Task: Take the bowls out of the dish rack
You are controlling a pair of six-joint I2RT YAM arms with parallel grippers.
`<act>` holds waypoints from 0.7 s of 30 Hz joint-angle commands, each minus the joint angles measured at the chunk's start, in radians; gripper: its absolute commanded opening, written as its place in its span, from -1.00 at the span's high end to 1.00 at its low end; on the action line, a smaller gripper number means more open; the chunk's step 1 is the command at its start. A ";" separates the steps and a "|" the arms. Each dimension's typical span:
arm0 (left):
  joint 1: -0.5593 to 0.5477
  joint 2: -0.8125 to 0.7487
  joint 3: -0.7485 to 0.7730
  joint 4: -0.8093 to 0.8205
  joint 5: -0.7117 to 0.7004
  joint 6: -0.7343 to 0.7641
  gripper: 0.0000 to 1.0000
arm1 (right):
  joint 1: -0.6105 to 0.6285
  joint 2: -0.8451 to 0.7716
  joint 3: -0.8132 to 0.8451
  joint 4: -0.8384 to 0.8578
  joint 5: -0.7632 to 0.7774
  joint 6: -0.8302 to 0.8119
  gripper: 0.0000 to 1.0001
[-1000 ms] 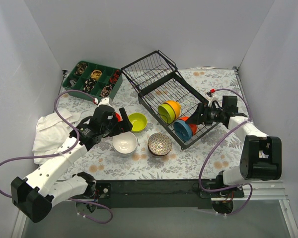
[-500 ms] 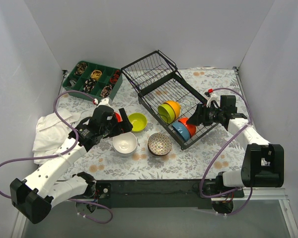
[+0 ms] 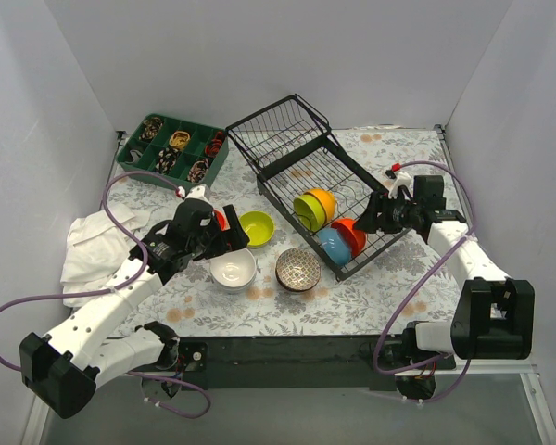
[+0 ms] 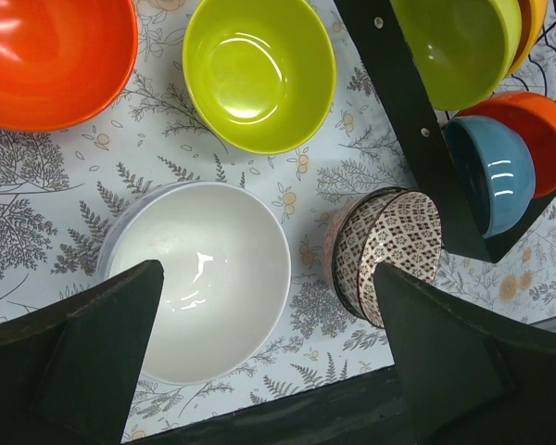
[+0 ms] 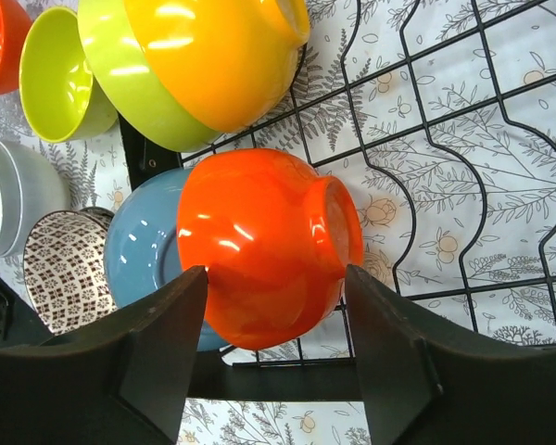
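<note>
The black wire dish rack point(image 3: 292, 153) holds a lime-green bowl point(image 3: 308, 211) nested with a yellow-orange bowl point(image 3: 325, 198), and a blue bowl point(image 3: 334, 247) beside a red-orange bowl point(image 3: 350, 234). My right gripper point(image 5: 273, 278) is open, its fingers on either side of the red-orange bowl point(image 5: 259, 255) at the rack's near end. My left gripper point(image 4: 264, 278) is open and empty above the white bowl point(image 4: 199, 278). On the table stand the white bowl, a patterned bowl point(image 3: 298, 269), a lime bowl point(image 3: 257, 228) and an orange bowl point(image 4: 56, 56).
A green compartment tray point(image 3: 171, 148) with small items stands at the back left. A white cloth point(image 3: 93, 243) lies at the left. The rack's raised basket section point(image 3: 278, 130) is at the back. White walls close in three sides.
My right gripper has shifted slightly back along the rack's near end, and the red-orange and blue bowls have nudged a little to the left. The left arm has hardly moved.
</note>
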 commanded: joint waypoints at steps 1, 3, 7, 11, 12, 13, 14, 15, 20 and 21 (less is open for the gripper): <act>0.006 -0.027 -0.014 0.013 0.020 -0.002 -0.96 | 0.023 -0.002 0.011 -0.021 -0.001 -0.043 -0.53; 0.006 -0.029 -0.017 0.016 0.020 -0.003 -0.96 | 0.029 -0.004 0.014 -0.023 0.016 -0.066 -0.61; 0.006 -0.030 -0.020 0.021 0.025 -0.002 -0.96 | 0.043 0.027 0.025 -0.024 0.013 -0.094 -0.75; 0.006 -0.033 -0.026 0.025 0.031 0.000 -0.96 | 0.070 0.070 0.043 -0.037 0.027 -0.132 -0.79; 0.006 -0.033 -0.026 0.025 0.032 0.000 -0.97 | 0.081 0.080 0.049 -0.038 0.029 -0.137 -0.80; 0.006 -0.035 -0.028 0.025 0.032 0.001 -0.97 | 0.087 0.097 0.057 -0.038 0.027 -0.146 -0.82; 0.006 -0.036 -0.028 0.021 0.031 0.001 -0.96 | 0.093 0.105 0.062 -0.038 0.030 -0.151 -0.83; 0.006 -0.038 -0.028 0.019 0.032 0.001 -0.96 | 0.102 0.111 0.066 -0.043 0.033 -0.154 -0.83; 0.006 -0.050 -0.032 0.009 0.031 0.000 -0.96 | 0.119 0.128 0.095 -0.070 0.030 -0.180 -0.85; 0.006 -0.056 -0.035 0.007 0.028 0.000 -0.96 | 0.128 0.123 0.097 -0.075 0.036 -0.183 -0.85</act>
